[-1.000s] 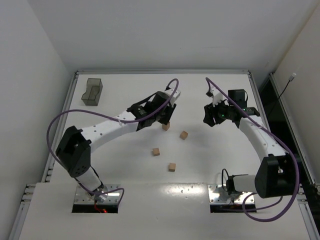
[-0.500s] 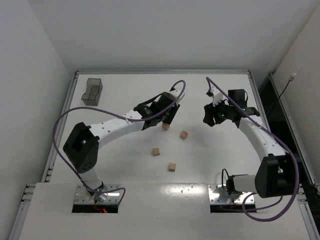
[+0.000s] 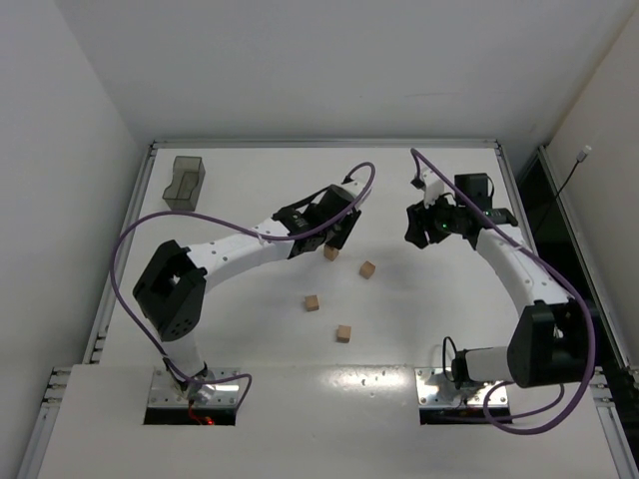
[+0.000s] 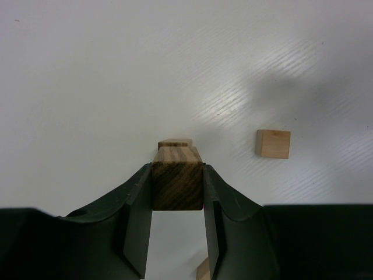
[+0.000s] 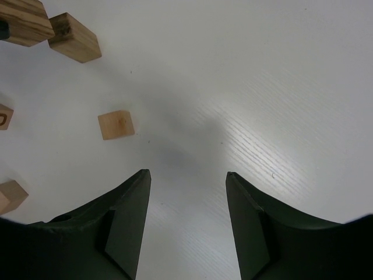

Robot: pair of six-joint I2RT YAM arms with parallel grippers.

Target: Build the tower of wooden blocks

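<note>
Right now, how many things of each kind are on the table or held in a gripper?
Wood blocks: 5 (four lie on the table, one wood block is in the left gripper)
Dark grey bin: 1
Total: 6
</note>
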